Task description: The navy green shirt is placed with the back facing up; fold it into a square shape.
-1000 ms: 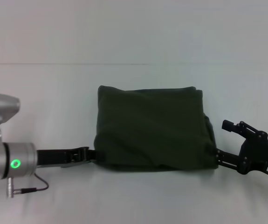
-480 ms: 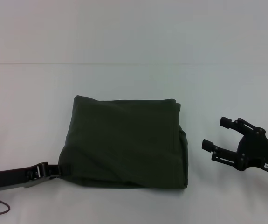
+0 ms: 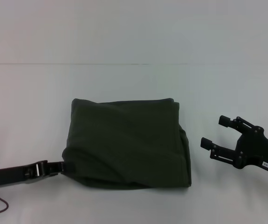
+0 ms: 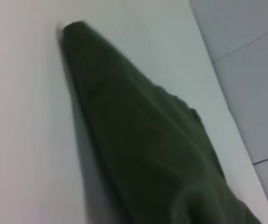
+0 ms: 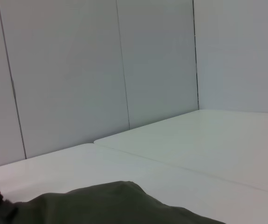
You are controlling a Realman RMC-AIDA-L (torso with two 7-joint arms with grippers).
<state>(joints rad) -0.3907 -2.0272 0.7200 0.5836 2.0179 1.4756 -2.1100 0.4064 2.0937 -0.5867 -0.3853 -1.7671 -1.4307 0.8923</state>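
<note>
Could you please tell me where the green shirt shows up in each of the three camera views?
Head view: shirt folded at centre, between both grippers.
Left wrist view: shirt fills a diagonal band.
Right wrist view: shirt along the bottom edge.
Shared landmark: the white table.

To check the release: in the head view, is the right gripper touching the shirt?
No, the right gripper stands open, with bare table between it and the navy green shirt.

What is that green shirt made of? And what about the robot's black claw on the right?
The navy green shirt looks like soft, matte cloth: it sags into rounded folds and shows no shine. The right gripper looks like hard black metal or plastic, with stiff straight fingers; which of the two is unclear.
</note>
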